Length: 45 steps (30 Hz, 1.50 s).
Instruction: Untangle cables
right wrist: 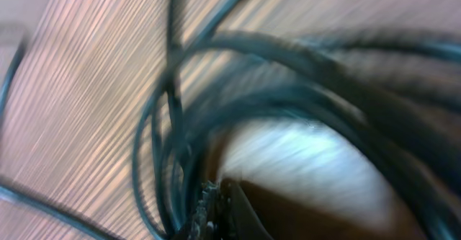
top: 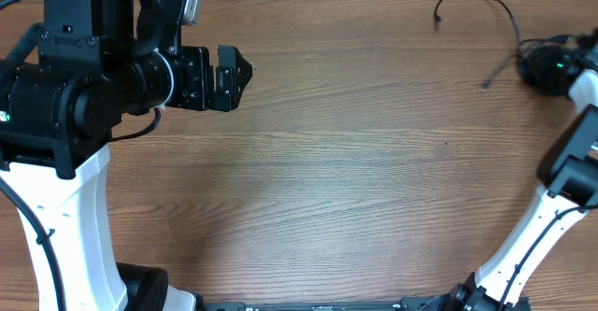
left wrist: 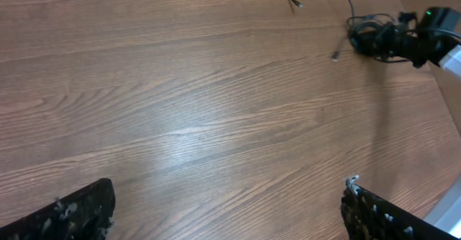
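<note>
Wooden table (top: 355, 190), two arms, one at each side. One tangle of black cables (top: 525, 59) lies at the far right end of the table, well apart from the left arm. Two loose ends trail out of the tangle toward the table's middle. One arcs up and round to a small plug tip (top: 436, 19). The other is shorter and runs straight down-left to a second tip (top: 485, 86). The number of cords inside the tangle cannot be counted, as they overlap too much. The right gripper (top: 547, 71) sits directly on the tangle. In the right wrist view, blurred, several dark loops (right wrist: 288, 96) fill the picture and crowd in on the fingertips (right wrist: 212, 207). The jaws are pressed together with strands nipped at the pinch. How many strands are caught cannot be told. The left gripper (top: 238, 76) hangs over the far left part of the table and points toward the middle. It touches nothing. In its own wrist view the two fingers (left wrist: 75, 211) stand at opposite lower corners, spread wide, with bare wood between them. The same view shows the tangle (left wrist: 371, 37) far off at upper right.
</note>
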### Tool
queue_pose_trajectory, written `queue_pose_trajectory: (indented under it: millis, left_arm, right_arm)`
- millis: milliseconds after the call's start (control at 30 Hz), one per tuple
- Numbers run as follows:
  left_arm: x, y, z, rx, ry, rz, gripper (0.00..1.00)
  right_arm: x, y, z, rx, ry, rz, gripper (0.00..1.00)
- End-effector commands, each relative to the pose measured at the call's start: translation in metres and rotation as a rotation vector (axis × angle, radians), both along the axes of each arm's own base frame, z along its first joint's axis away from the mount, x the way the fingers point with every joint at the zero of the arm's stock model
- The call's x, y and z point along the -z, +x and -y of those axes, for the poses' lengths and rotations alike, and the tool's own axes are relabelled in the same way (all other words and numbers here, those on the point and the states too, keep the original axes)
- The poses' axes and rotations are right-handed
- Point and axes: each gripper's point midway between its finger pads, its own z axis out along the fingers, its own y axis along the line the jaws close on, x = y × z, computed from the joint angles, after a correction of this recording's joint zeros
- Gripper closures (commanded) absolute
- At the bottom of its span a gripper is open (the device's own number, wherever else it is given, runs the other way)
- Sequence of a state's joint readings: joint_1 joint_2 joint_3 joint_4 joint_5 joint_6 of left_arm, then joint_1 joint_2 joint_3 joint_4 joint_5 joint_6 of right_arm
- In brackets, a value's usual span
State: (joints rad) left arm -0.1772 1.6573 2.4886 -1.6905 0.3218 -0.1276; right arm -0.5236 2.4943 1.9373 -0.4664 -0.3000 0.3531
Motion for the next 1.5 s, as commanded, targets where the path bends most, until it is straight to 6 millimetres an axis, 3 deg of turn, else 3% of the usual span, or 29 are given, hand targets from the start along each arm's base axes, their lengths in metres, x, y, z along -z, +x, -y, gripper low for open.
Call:
queue_pose_trajectory:
  millis: [0, 200, 367, 600, 633, 867, 1000, 1033, 1100, 1133, 1233, 1333, 1400, 1467]
  left_arm:
    - [0.000, 0.000, 0.004, 0.034, 0.007, 0.009, 0.00]
    - [0.000, 0.000, 0.004, 0.033, 0.008, 0.009, 0.00]
    - [0.002, 0.003, -0.003, 0.004, 0.041, 0.014, 0.00]
    - [0.005, 0.008, -0.018, -0.056, 0.110, 0.026, 0.00]
    - [0.005, 0.009, -0.020, -0.065, 0.121, 0.027, 0.00]
    - [0.006, 0.009, -0.022, -0.071, 0.128, 0.028, 0.00]
    - [0.005, 0.009, -0.022, -0.071, 0.128, 0.029, 0.00]
    - [0.005, 0.009, -0.022, -0.071, 0.128, 0.029, 0.00]
    - [0.005, 0.009, -0.022, -0.071, 0.128, 0.028, 0.00]
    - [0.005, 0.009, -0.022, -0.071, 0.128, 0.028, 0.00]
    - [0.005, 0.009, -0.022, -0.070, 0.128, 0.029, 0.00]
    - [0.005, 0.009, -0.021, -0.062, 0.134, 0.032, 0.00]
    - [0.005, 0.009, -0.022, -0.062, 0.135, 0.033, 0.00]
    - [0.006, 0.009, -0.022, -0.059, 0.138, 0.034, 0.00]
  right_arm:
    - [0.059, -0.006, -0.123, -0.196, 0.212, -0.145, 0.96]
    - [0.055, 0.007, -0.231, -0.404, 0.252, -0.156, 0.96]
    - [0.057, 0.000, -0.310, -0.549, 0.244, -0.192, 0.96]
    - [0.059, -0.029, -0.419, -0.748, 0.232, -0.249, 0.96]
    - [0.060, -0.039, -0.444, -0.795, 0.228, -0.263, 0.96]
    - [0.062, -0.080, -0.517, -0.970, 0.197, -0.305, 0.96]
    - [0.062, -0.099, -0.551, -1.110, 0.151, -0.276, 0.96]
    - [0.057, -0.098, -0.558, -1.146, 0.135, -0.246, 0.88]
    - [0.038, -0.089, -0.564, -1.216, 0.095, -0.178, 0.21]
    - [0.023, -0.083, -0.566, -1.234, 0.080, -0.146, 0.07]
    - [-0.043, -0.053, -0.561, -1.259, 0.026, -0.010, 0.07]
    - [-0.113, -0.025, -0.544, -1.211, -0.046, 0.091, 0.09]
    - [-0.137, -0.009, -0.525, -1.147, -0.135, 0.116, 0.09]
    - [-0.140, 0.002, -0.508, -1.085, -0.227, 0.101, 0.09]
